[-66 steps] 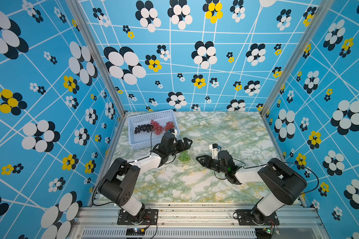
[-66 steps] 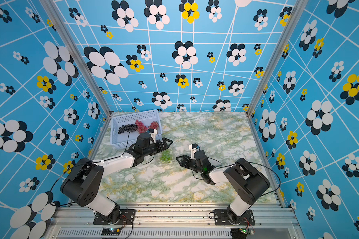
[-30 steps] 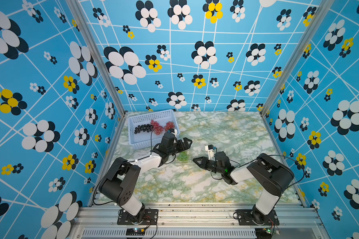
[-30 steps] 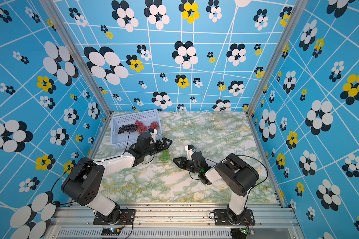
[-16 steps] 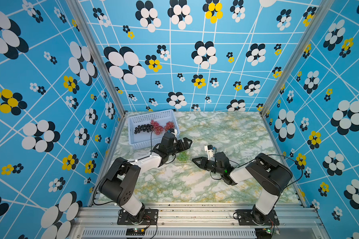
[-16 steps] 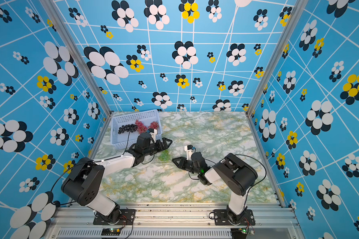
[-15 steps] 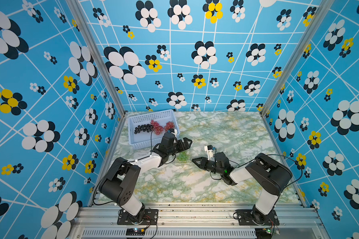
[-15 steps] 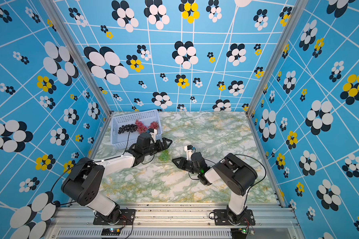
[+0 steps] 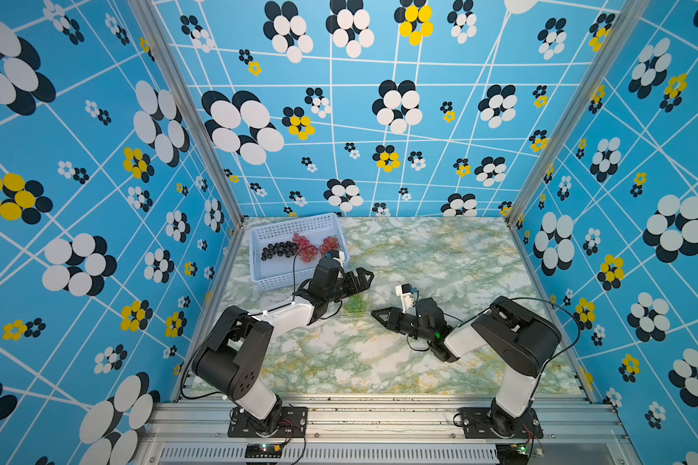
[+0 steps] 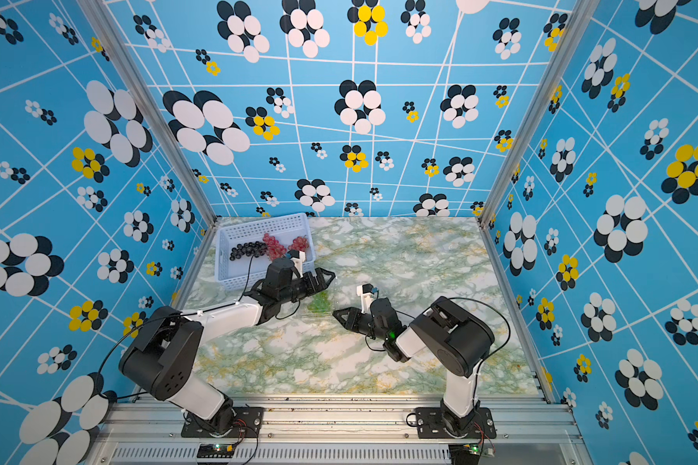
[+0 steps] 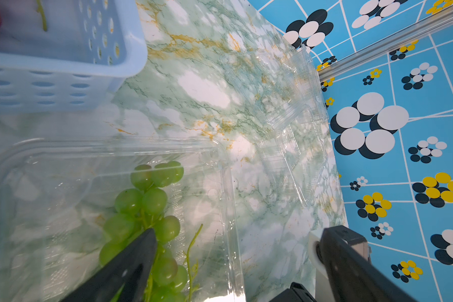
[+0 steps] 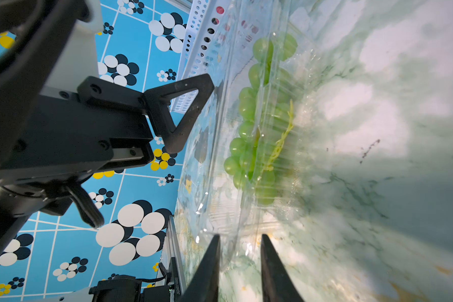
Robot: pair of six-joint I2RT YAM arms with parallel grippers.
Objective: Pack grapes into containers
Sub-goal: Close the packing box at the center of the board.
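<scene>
My left pincer stands wide open over the clear container. One of its fingers crosses the green grapes lying inside. My right pincer is nearly closed at the container's edge away from the blue basket, tips either side of the plastic; whether it truly pinches, I cannot tell. The dark bunch and red bunches lie in the basket

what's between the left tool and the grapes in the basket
Only the basket's near wall. The left tool is open over the green grapes in the clear container, beside that wall, so it probably must clear the rim to reach the dark grapes and red grapes.
</scene>
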